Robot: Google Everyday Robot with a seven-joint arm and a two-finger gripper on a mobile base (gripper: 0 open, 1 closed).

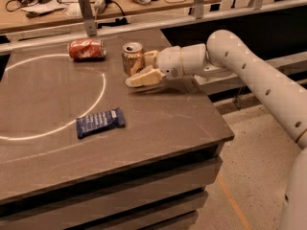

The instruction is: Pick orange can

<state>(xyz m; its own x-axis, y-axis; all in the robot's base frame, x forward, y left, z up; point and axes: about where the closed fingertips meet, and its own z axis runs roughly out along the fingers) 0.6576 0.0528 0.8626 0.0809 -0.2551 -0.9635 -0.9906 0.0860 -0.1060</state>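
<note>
The orange can (132, 56) stands upright on the dark table (158, 123) near its far right side, golden-orange with a silver top. My gripper (136, 70) comes in from the right on a white arm (249, 66) and is open. Its near finger (143, 78) lies in front of the can, low by the table. Its far finger (150, 57) sits behind the can's right side. The can stands between the two fingers. I cannot tell whether they touch it.
A crushed red-orange can (86, 49) lies on its side left of the orange can. A blue snack bar (100, 122) lies nearer the front. A white circle line (98, 97) is drawn on the table. A metal post (88, 13) and rail stand behind. The table's right edge (218, 121) drops to the floor.
</note>
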